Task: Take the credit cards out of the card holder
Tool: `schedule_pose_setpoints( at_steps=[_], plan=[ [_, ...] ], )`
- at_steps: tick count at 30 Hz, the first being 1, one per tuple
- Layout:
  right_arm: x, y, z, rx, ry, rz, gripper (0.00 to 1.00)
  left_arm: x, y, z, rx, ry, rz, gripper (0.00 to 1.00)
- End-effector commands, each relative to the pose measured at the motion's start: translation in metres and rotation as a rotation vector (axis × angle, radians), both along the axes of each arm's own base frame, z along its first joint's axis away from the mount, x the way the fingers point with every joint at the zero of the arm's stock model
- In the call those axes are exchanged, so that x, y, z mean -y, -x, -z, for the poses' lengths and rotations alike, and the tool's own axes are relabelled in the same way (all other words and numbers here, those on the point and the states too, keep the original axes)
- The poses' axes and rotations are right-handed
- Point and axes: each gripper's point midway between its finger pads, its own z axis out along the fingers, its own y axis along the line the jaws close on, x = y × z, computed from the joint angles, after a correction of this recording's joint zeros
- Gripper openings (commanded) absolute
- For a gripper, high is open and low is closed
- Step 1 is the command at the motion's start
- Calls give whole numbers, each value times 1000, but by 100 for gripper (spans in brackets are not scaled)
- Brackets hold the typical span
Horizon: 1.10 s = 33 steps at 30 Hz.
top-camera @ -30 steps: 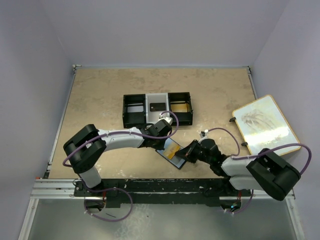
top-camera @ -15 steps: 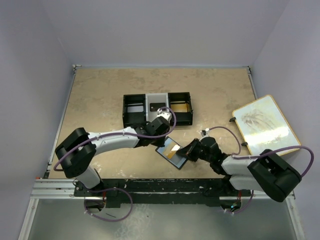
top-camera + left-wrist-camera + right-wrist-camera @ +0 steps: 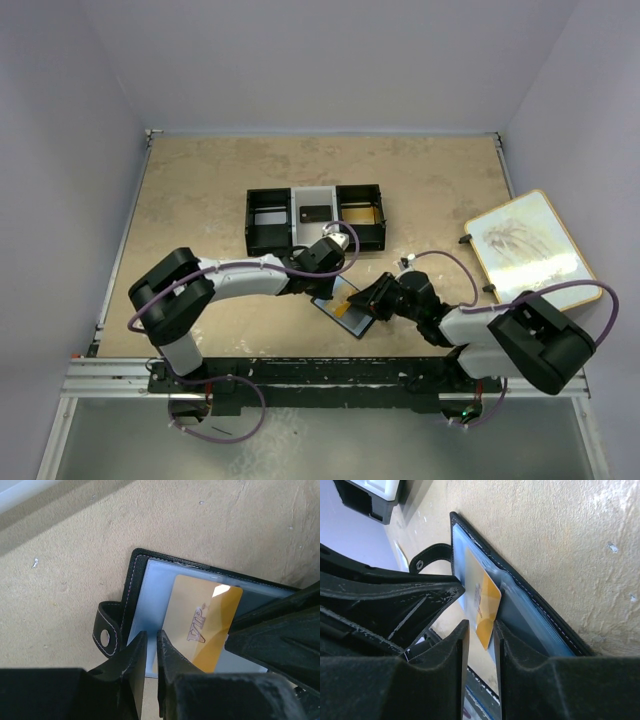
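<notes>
The black card holder (image 3: 131, 587) lies open on the tabletop (image 3: 70, 565), with a gold VIP credit card (image 3: 197, 625) on its pale-blue sleeve. The left claw (image 3: 152, 642) sits at its edge, fingers barely apart. The right claw (image 3: 272, 630) overlaps the card.

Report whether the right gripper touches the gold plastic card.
Cannot tell: right wrist view shows the gold plastic card inside the right gripper, contact unclear.
</notes>
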Motion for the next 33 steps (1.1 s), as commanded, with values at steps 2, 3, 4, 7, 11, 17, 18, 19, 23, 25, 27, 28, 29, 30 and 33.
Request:
schedule_pose_setpoints(
  at_steps=[2,3,4,7,11,17,18,19,23,25,27,28,29,30,33],
  plan=[
    [7,1,10,-38,54,22,32,-9,-3,17,18,-67,-9,9],
    [9,1,12,-45,64,28,32,-13,-3,20,19,-81,-11,8],
    [12,0,14,-50,77,41,34,-17,-2,23,22,-99,-13,8],
    [17,-9,13,-30,94,95,34,-29,0,31,32,-175,-14,6],
    [14,-3,20,-60,94,69,37,-38,3,41,27,-224,-10,5],
    [3,-15,18,-36,68,60,36,-35,8,44,19,-212,-13,3],
    [2,-15,18,-34,59,59,35,-34,9,44,17,-207,-13,3],
    [1,-15,16,-25,44,55,34,-34,9,45,16,-206,-12,3],
    [-6,-18,6,17,0,33,24,-33,9,44,15,-200,-16,3],
    [-8,-19,2,35,-11,26,19,-33,9,43,15,-199,-17,2],
    [-11,-19,-4,57,-30,11,18,-33,9,43,16,-198,-17,2],
    [-12,-19,-6,64,-37,5,18,-33,9,42,15,-196,-18,2],
    [-13,-18,-7,70,-44,-3,20,-32,9,42,16,-193,-17,2],
    [-15,-17,-9,76,-49,-14,21,-31,9,42,15,-193,-15,2],
    [-18,-16,-10,93,-60,-38,18,-29,8,41,13,-185,-15,2]
  ],
)
